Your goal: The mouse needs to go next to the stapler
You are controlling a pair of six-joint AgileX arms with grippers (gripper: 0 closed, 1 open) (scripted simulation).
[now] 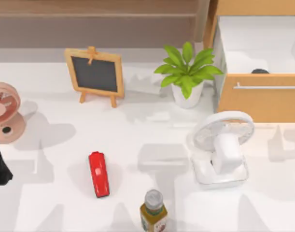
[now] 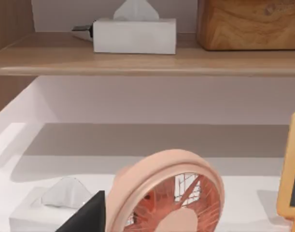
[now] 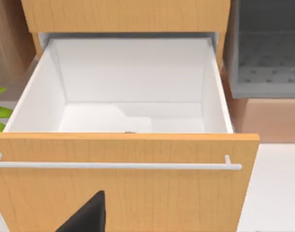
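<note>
Inside open drawer (image 1: 257, 92) at table's right rear, mouse (image 1: 259, 71) lying as dark sliver behind front panel. Stapler (image 1: 99, 174) resting well apart, front left. Mouse likely light, rigid, slick: side grip advisable. Both grippers' opening: cannot tell.

Stapler (image 1: 99, 174): bright red, glossy, elongated with rounded ends, lying flat on the white surface, left of centre toward the near edge, long axis running roughly near to far. Mouse (image 1: 259, 71): dark rounded sliver visible inside the open drawer, far right, behind its front panel.
</note>
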